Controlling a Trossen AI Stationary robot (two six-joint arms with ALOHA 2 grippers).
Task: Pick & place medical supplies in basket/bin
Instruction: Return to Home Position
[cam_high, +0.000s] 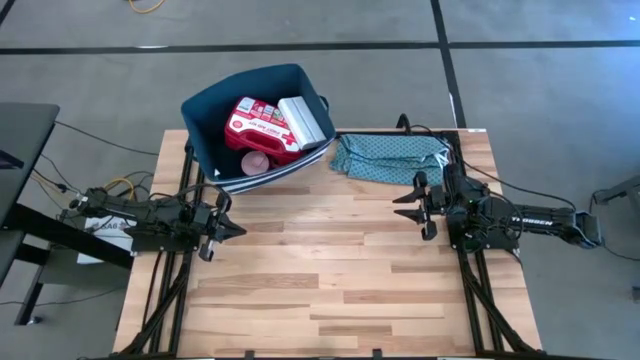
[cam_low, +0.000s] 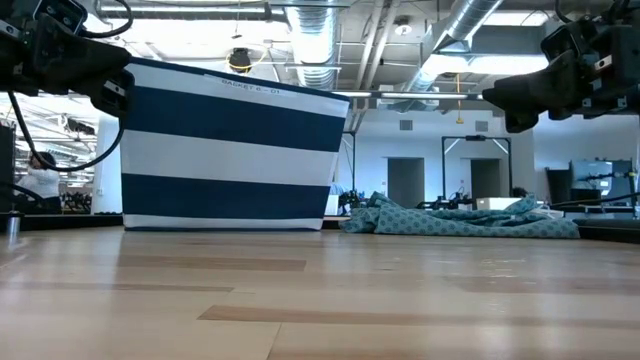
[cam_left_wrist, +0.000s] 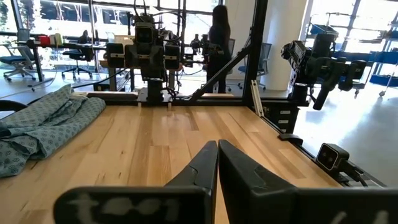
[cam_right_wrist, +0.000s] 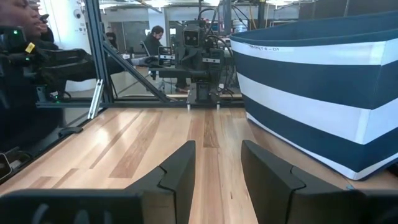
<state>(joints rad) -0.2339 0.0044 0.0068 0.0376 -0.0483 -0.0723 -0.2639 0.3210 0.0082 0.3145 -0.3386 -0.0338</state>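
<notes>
The navy bin (cam_high: 215, 125) with white stripes stands on the table's far left part. Inside it I see the red first-aid pouch (cam_high: 252, 128), a pale flat box (cam_high: 305, 120) and the pink round tub (cam_high: 258, 164). The low view shows the bin's striped wall (cam_low: 230, 150), and so does the right wrist view (cam_right_wrist: 323, 93). My left gripper (cam_high: 238, 231) hovers shut over the table's left side, near of the bin. My right gripper (cam_high: 400, 205) hovers open at the right side, near of the teal cloth. Both point toward the table's middle.
The teal patterned cloth (cam_high: 390, 157) lies crumpled at the far right of the table, right of the bin; it also shows in the left wrist view (cam_left_wrist: 43, 124). Bare wooden tabletop (cam_high: 320, 270) stretches between and near of the two grippers. People stand in the room beyond.
</notes>
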